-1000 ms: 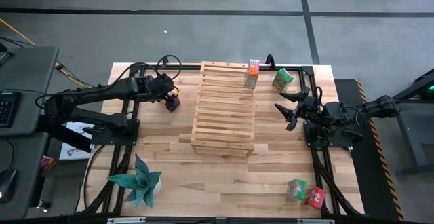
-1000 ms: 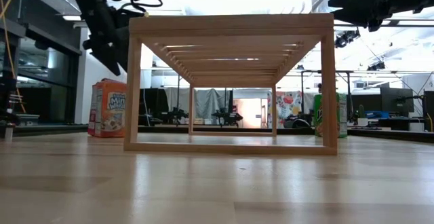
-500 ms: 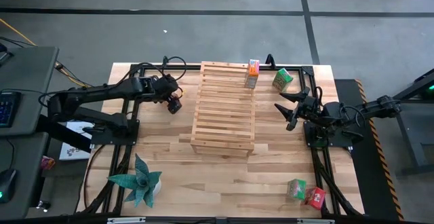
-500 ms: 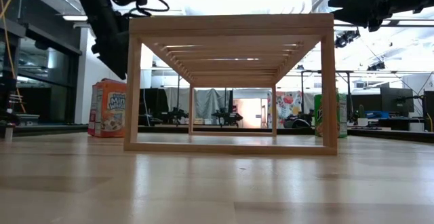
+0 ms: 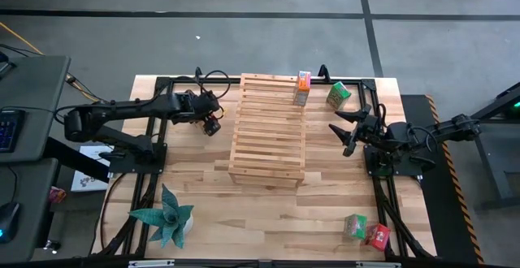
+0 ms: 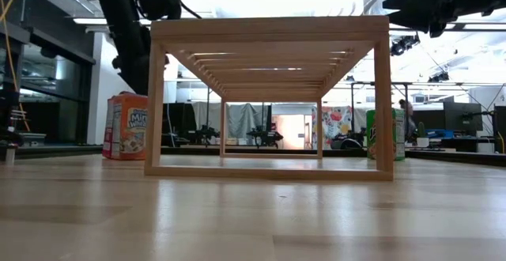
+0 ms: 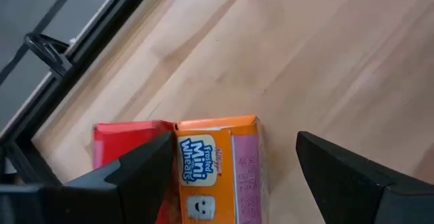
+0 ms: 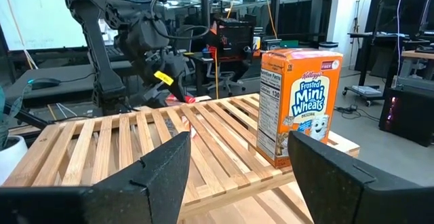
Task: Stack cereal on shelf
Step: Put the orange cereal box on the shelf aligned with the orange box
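The light wood slatted shelf (image 5: 268,130) stands mid-table. One orange cereal box (image 5: 302,88) (image 8: 298,105) stands upright on its far right corner. My left gripper (image 5: 210,122) (image 7: 234,139) is open and hovers above an orange box (image 7: 217,170) (image 6: 126,126) and a red box (image 7: 125,146). These two sit side by side on the table, left of the shelf. The orange one lies between my fingers and I see no contact. A green box (image 5: 338,95) rests on the table far right. My right gripper (image 5: 341,130) (image 8: 239,139) waits open, right of the shelf.
A green box (image 5: 354,225) and a red box (image 5: 377,235) sit near the table's near right corner. A teal spiky plant (image 5: 166,218) stands near the near left corner. Black frame rails (image 5: 154,138) run along both table sides. Bare wood shows before the shelf.
My left arm has shifted slightly to the right, toward the shelf, staying over the orange and red boxes. The boxes and my right arm have not moved.
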`<action>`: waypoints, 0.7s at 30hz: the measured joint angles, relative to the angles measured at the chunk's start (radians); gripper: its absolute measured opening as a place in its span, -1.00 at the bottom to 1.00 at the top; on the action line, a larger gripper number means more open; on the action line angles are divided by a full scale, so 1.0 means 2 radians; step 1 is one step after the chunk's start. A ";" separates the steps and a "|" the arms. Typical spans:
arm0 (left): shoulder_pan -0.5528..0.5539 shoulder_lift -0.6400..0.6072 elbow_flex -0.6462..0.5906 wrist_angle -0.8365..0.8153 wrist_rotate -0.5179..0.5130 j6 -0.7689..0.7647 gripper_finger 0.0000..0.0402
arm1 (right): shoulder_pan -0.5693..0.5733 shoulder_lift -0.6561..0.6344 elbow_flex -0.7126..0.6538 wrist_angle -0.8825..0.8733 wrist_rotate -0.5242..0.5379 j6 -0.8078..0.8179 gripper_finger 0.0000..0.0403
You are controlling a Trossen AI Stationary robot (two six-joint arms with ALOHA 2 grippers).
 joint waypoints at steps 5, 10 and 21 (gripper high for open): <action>-0.001 -0.015 0.000 0.006 0.024 0.001 0.50 | 0.000 0.000 0.000 -0.007 0.000 0.008 0.19; -0.001 -0.029 0.000 0.002 0.020 0.009 0.50 | 0.000 0.000 0.000 -0.006 0.000 0.009 0.19; 0.000 -0.031 0.000 -0.010 0.014 0.054 0.50 | 0.000 0.000 0.000 -0.006 0.000 0.010 0.19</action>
